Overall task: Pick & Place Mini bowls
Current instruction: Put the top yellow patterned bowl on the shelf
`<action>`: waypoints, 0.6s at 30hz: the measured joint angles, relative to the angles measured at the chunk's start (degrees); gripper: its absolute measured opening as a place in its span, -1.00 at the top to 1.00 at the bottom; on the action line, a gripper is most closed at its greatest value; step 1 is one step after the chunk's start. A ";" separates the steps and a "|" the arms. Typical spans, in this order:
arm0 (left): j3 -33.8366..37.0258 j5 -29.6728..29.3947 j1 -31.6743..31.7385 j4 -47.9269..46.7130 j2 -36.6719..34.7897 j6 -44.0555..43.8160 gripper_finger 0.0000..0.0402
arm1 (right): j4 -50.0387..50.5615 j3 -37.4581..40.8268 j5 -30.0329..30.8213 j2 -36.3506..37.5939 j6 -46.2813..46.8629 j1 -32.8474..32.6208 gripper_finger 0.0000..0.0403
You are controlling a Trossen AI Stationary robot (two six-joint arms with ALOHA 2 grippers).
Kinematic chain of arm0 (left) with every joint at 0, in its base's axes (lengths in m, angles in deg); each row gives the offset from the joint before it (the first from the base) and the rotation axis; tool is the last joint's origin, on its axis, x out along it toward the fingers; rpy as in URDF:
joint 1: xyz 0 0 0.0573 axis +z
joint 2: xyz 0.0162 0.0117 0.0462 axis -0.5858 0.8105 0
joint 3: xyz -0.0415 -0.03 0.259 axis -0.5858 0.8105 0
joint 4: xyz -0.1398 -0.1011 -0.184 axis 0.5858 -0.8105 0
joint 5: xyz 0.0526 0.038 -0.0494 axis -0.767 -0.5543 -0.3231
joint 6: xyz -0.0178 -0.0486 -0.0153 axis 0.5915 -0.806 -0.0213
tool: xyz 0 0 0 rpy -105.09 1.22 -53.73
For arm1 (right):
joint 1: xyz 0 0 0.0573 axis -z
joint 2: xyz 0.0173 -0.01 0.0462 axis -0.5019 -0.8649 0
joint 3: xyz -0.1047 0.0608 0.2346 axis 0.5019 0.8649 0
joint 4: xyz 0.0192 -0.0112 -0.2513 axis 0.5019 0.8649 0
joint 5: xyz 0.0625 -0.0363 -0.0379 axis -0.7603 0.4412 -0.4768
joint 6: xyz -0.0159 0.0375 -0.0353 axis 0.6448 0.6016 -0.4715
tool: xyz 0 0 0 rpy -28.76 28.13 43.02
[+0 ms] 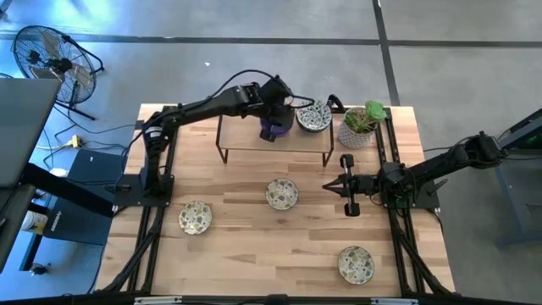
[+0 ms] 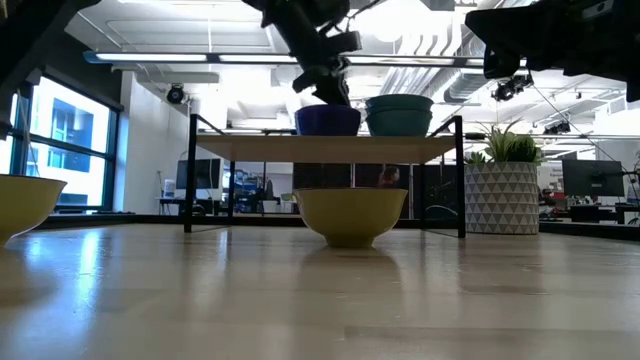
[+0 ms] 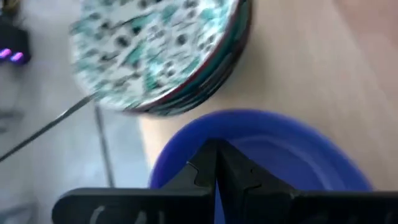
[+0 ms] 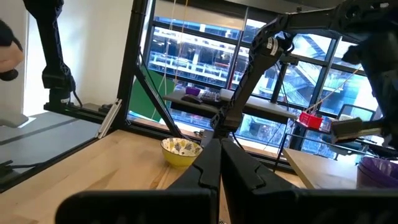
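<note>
left gripper (image 1: 273,127) clenched, empty, over purple bowl (image 1: 275,125) on shelf (image 1: 246,140), patterned bowl (image 1: 314,116) just beside, right gripper (image 1: 346,185) clenched, empty, above table (image 1: 254,254)

Purple mini bowl (image 1: 273,129) upright on the raised shelf (image 1: 254,140), glossy, just under the shut left gripper (image 1: 276,113); patterned bowl (image 1: 314,116) just beside it on the same shelf, cream with dark speckled floral print, green outside. Three more patterned bowls upright on the table (image 1: 254,246), well apart: centre (image 1: 282,194), left side (image 1: 195,218), near right (image 1: 356,263). Outsides yellow in low view.
</note>
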 joint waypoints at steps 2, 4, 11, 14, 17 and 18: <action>0.10 -2.90 -0.82 -0.29 -0.91 -1.34 1.00 | 0.03 0.00 -0.01 0.00 0.00 -0.01 1.00; 1.73 -4.84 -1.94 -0.38 -2.81 -2.14 1.00 | 0.15 0.00 -0.01 0.00 0.00 -0.02 1.00; 12.86 -9.96 -7.72 7.09 -10.30 -5.57 1.00 | 1.12 0.00 -0.01 0.02 -0.11 -0.02 1.00; 20.95 -9.03 -10.33 12.83 -15.77 -6.64 1.00 | 1.35 0.00 -0.01 0.02 0.07 -0.02 1.00; 28.90 -8.72 -13.28 21.34 -20.59 -8.14 1.00 | 1.60 0.00 -0.03 0.00 0.44 -0.02 1.00; 31.51 -8.21 -14.27 23.03 -22.24 -8.66 1.00 | 1.66 0.00 -0.03 0.00 0.44 -0.02 1.00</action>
